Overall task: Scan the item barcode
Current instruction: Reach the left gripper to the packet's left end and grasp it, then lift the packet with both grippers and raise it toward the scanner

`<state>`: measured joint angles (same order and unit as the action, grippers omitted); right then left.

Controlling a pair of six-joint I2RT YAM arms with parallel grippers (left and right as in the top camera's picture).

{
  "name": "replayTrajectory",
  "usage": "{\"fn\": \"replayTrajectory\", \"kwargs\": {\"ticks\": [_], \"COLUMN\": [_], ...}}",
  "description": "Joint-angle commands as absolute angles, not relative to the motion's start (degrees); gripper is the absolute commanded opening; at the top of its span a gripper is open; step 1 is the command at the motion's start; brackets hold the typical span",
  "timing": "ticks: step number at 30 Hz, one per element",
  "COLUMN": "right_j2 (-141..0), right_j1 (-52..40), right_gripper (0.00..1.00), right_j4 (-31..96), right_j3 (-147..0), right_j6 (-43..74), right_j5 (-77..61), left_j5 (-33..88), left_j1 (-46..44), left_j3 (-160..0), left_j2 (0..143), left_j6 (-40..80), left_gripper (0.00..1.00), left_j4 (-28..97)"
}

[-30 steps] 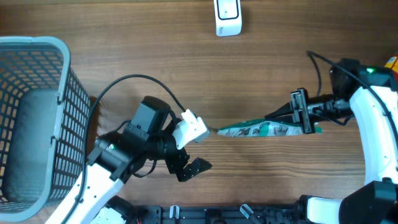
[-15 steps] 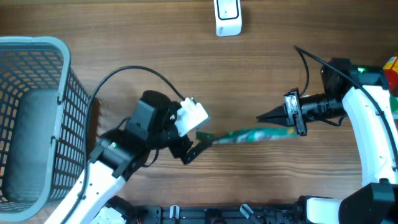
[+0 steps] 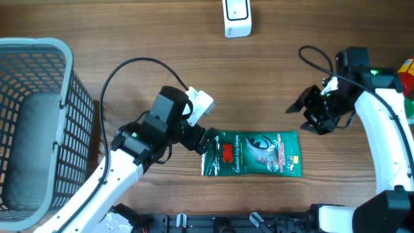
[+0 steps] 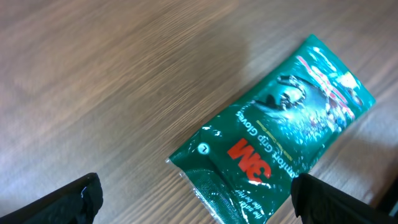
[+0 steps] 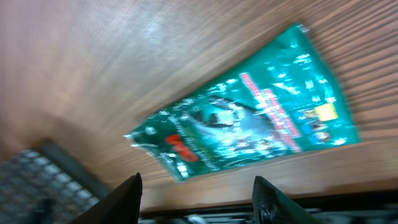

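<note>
Green packet (image 3: 252, 154) lay flat on the bench (image 3: 129, 39), front-centre, long axis left-right in overhead. Printed face was up: red 3M logo toward its left end, yellow patch near the right end. "Comfort Grip Gloves" text was readable in the left wrist view (image 4: 273, 134).

Left hand (image 3: 206, 139) sat at the packet's left end, over its upper-left corner. Fingers were spread wide: in the wrist view the two tips (image 4: 81, 199) stood at opposite bottom corners with the packet's logo end between them. Not pinching it. Couldn't tell whether a finger touched the film.

Right hand (image 3: 317, 113) was above and to the right of the packet, clear of it in overhead. Its wrist camera showed both fingers (image 5: 127, 199) apart, nothing between them, and the whole packet (image 5: 249, 127) lying on the wood below, blurred. Spread, carrying nothing.

White scanner (image 3: 237, 18) sat at the far edge of the bench, centre, partly cut by the frame, well apart from the packet and both hands.

Grey mesh basket (image 3: 32, 43) stood at the left side, beside the left arm. Red-and-yellow object (image 3: 408, 66) poked in at the right edge, behind the right arm; too cropped to identify.
</note>
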<state>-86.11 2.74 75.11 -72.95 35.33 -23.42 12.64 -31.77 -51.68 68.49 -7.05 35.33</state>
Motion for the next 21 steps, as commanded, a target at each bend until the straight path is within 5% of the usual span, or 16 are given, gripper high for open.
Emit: {"fn": "replayTrajectory", "kwargs": {"ticks": [1,4,6,7,18,21], "right_j2": [-82.3,-72.2,-64.6,-62.3,-63.3,-67.2], "right_j1": [-2.0,-9.7,-15.4,-17.1,-27.6,-27.9], "right_gripper": [0.56,0.61,0.93,0.97,0.88,0.77], "right_j4": [77.2,77.2,77.2,77.1,51.7,41.0], "right_j3": [-73.6,-73.5,-70.7,-68.1,-33.4,-28.1], "right_j6": [31.5,36.6,51.5,58.1,89.1,90.4], "right_j5": [-19.0,-16.9,-7.4,-4.7,-10.2,-9.5], "left_j5": [9.3,9.3,9.3,9.3,9.1,9.0], "left_j1": [-29.9,-26.9,-25.4,-25.2,-24.8,-24.8], "left_j3": [-51.5,-51.5,-51.5,-51.5,-51.5,-51.5], "left_j2": [71.7,74.5,75.2,75.2,75.2,75.2], "left_j6": [7.1,8.7,9.9,9.9,11.4,11.4], "left_gripper": [1.0,1.0,1.0,1.0,1.0,1.0], "left_j4": [35.0,32.8,30.8,30.2,29.3,28.8]}}
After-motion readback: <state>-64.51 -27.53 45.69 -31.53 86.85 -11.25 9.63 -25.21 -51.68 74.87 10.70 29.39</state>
